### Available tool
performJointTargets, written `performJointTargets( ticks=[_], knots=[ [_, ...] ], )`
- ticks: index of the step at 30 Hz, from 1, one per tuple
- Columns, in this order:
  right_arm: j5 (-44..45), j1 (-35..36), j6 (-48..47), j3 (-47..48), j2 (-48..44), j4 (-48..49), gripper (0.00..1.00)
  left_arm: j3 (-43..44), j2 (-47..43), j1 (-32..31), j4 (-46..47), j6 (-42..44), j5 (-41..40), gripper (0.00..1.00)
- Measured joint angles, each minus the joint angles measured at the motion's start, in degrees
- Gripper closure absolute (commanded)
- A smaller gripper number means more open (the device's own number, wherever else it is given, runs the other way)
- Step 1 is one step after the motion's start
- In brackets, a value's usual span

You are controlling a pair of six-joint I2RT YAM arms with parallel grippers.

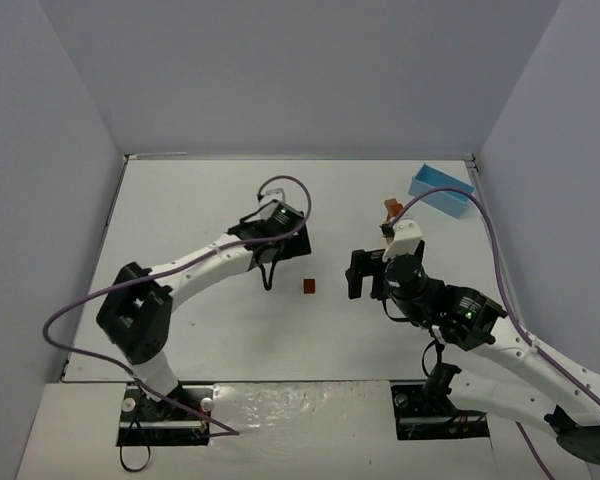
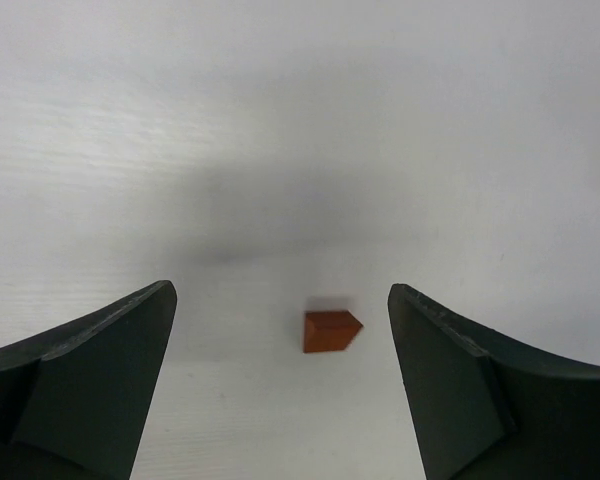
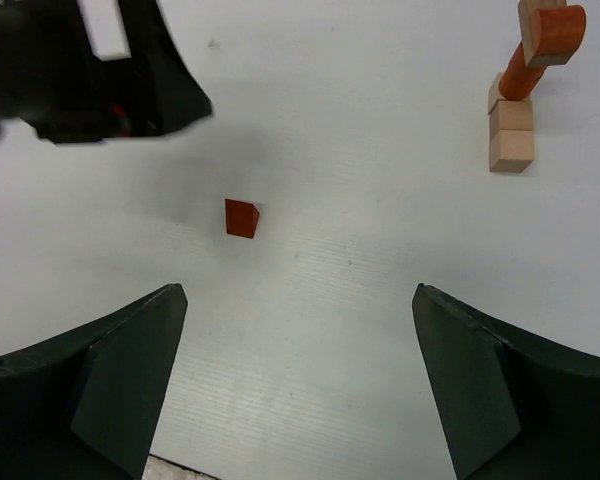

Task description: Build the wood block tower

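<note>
A small reddish-brown wedge block [image 1: 310, 286] lies alone on the white table. In the left wrist view the wedge block [image 2: 330, 330] sits on the table between and just beyond my open fingers. My left gripper [image 1: 267, 272] is open and empty, just left of the block. My right gripper [image 1: 364, 274] is open and empty, to the block's right. The wood block tower [image 3: 512, 130] stands at the far right: two tan cubes, an orange piece leaning above, and a reddish round-topped block [image 3: 558, 35]. In the top view the tower [image 1: 392, 208] is partly hidden by my right arm.
A light blue rectangular box [image 1: 442, 190] stands at the table's back right corner, beyond the tower. Grey walls close in the table on three sides. In the right wrist view the left gripper [image 3: 100, 70] shows dark at the top left, near the wedge block [image 3: 242, 217].
</note>
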Motion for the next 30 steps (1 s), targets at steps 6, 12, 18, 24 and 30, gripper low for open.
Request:
performJointTargets(
  ticks=[6, 12, 18, 24, 30],
  knots=[
    [0.14, 0.02, -1.18, 2.99, 12.36, 3.44, 0.20, -0.85, -16.02, 14.57, -3.37, 6.56, 0.82, 0.15],
    [-1.59, 0.11, 0.91, 2.37, 25.76, 10.02, 0.23, -8.57, -31.61, 21.87, -6.92, 13.27, 3.35, 0.13],
    [-1.56, 0.99, 4.46, 2.37, 36.15, 16.88, 0.25, -20.53, -43.31, 24.58, -11.18, 18.08, 5.43, 0.10],
    [-1.21, 1.64, 6.90, 2.38, 43.32, 20.85, 0.32, -27.37, -45.73, 24.60, -11.93, 20.93, 8.57, 0.09],
    [-0.55, 1.62, 7.97, 2.37, 46.51, 24.01, 0.42, -27.84, -48.22, 24.60, -13.01, 23.80, 9.76, 0.08]
  ],
)
